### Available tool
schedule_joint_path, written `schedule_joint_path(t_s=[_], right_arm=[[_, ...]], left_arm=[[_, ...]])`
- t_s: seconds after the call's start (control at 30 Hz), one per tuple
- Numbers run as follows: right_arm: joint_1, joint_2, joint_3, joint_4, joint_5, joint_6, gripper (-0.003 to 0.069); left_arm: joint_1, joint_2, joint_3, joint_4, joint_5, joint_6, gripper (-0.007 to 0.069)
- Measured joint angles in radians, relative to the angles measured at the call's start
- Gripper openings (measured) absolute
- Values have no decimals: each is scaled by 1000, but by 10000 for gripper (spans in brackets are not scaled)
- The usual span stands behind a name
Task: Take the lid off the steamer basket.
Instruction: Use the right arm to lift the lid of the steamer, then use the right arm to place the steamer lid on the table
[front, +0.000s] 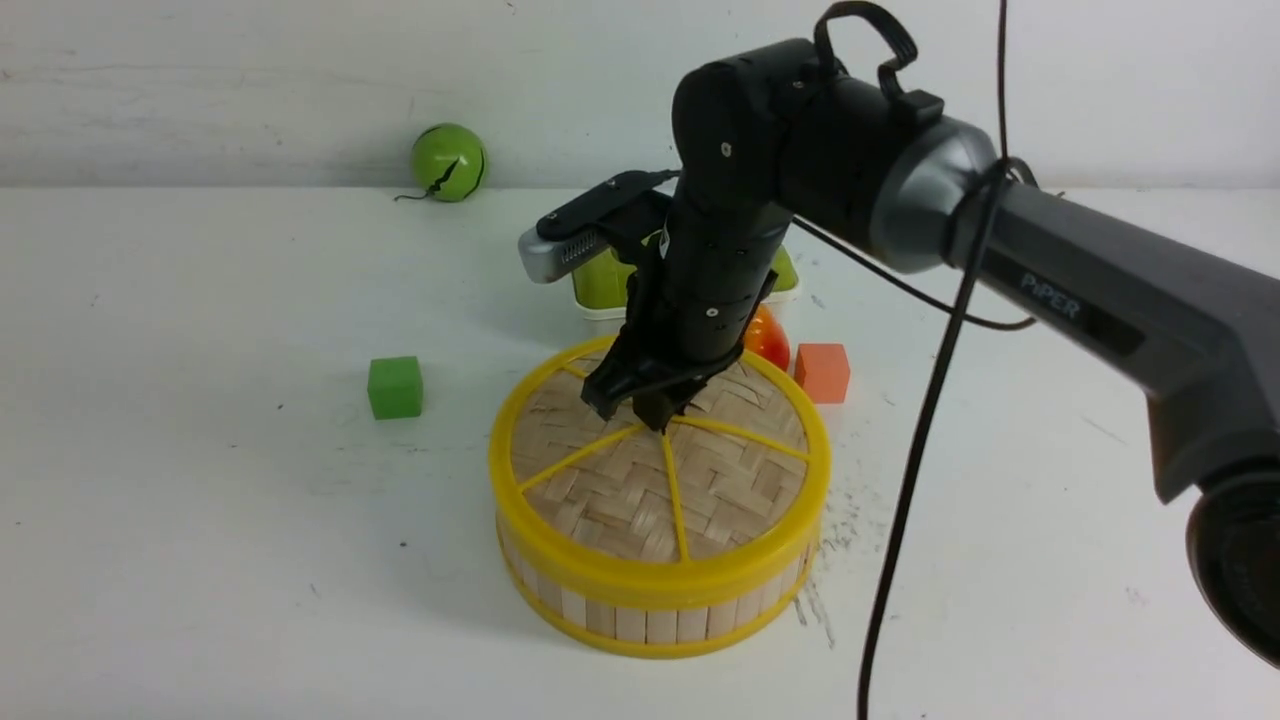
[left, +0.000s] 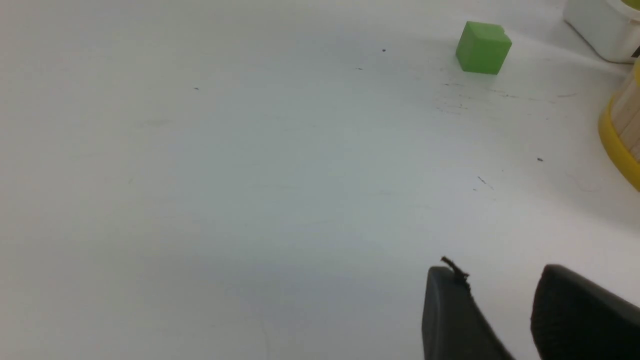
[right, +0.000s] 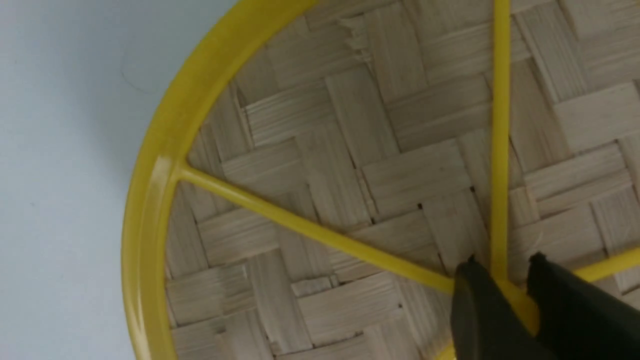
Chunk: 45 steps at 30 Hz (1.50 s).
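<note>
The right pincer (right: 505, 259) is closed on the yellow centre knob (right: 522, 305) of the lid (front: 600, 490), one finger on each side — the space between its fingers is narrow and the knob fills it. The left pincer (left: 497, 267) is released, its two fingers apart above the bare white tabletop (front: 200, 450), with nothing between them.

The lid sits flat on the steamer basket (front: 645, 625), covering its top. Its yellow rim surrounds the woven bamboo, and yellow spokes run inward to the knob. Below the rim, the basket's pale slatted wall and yellow bottom band show, the band resting on the tabletop in the middle of the front view.

The right arm (front: 1080, 270) reaches in from the right and hides part of the lid's far side. Just behind the basket, a shiny red-orange round object (front: 767, 338) is partly hidden, with an orange cube (front: 822, 373) beside it. Farther back is a white box (front: 600, 312) with a green top, partly behind the right arm. A green cube (front: 395, 388) stands to the left of the basket, apart from it, and a green ball (front: 449, 162) with a dark stem lies near the back edge — well away from the basket
</note>
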Motion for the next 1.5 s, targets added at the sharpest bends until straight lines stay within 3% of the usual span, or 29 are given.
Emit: schedule_joint_path(t_s=[0.3, 0.53, 0.77, 0.9, 1.1, 1.27, 1.4, 1.5], right_arm=[[-36, -214, 31, -88, 40, 1, 108], [-274, -513, 397, -87, 23, 23, 108], [-469, -584, 817, -26, -262, 23, 108], [-493, -526, 921, 6, -442, 23, 108], [-493, -433, 929, 33, -535, 23, 111], [-493, -396, 929, 57, -559, 23, 200], [-493, -431, 928, 76, -512, 23, 313], [-493, -571, 939, 102, -492, 23, 329]], left_arm=[[0, 0, 0, 0, 0, 0, 240], [0, 0, 0, 0, 0, 0, 240], [0, 0, 0, 0, 0, 0, 240], [0, 0, 0, 0, 0, 0, 240], [0, 0, 0, 0, 0, 0, 240], [0, 0, 0, 0, 0, 0, 240], [0, 0, 0, 0, 0, 0, 240], [0, 0, 0, 0, 0, 0, 240]])
